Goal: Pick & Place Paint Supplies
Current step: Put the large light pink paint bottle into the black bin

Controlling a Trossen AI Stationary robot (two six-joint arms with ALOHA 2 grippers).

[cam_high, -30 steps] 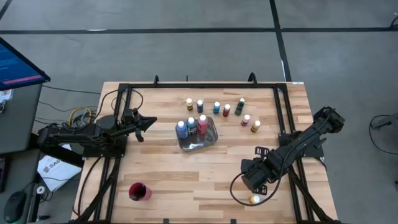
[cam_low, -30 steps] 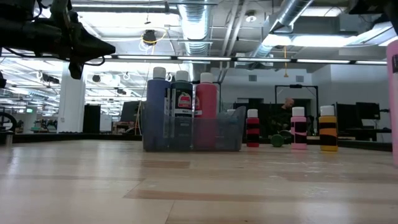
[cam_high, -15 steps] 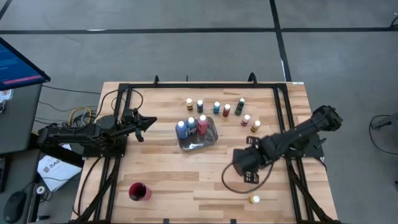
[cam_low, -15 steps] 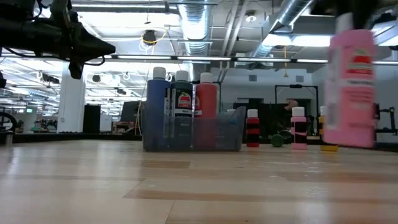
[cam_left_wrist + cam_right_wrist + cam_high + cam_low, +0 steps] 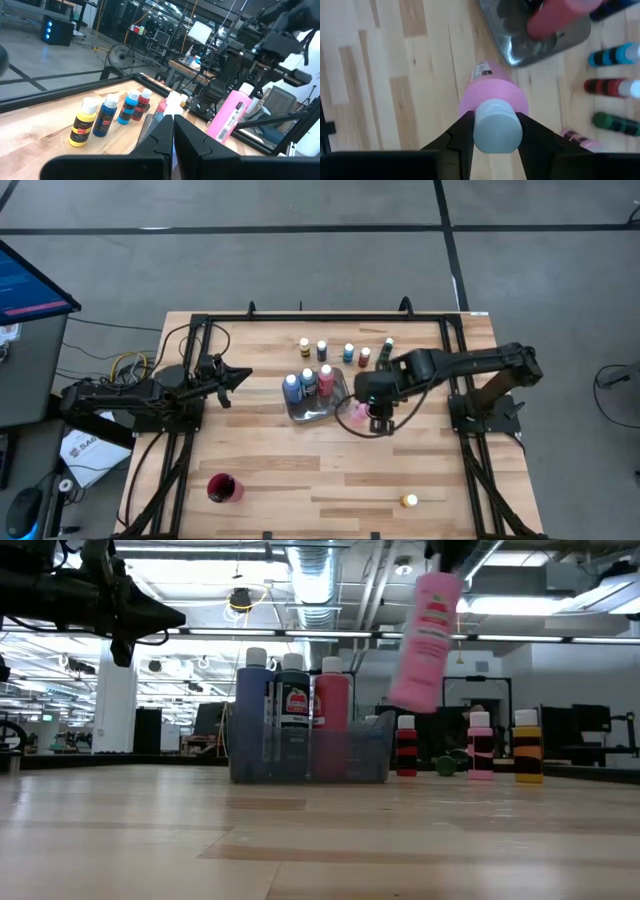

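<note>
The right gripper (image 5: 492,131) held the pink paint bottle (image 5: 425,640) by its pale cap, jaws pinching it, above the desk (image 5: 300,470) just beside the grey metal tray (image 5: 322,410). The tray carried three bottles. The left gripper (image 5: 238,375), jaws pressed together, hovered at the desk's left side.
</note>
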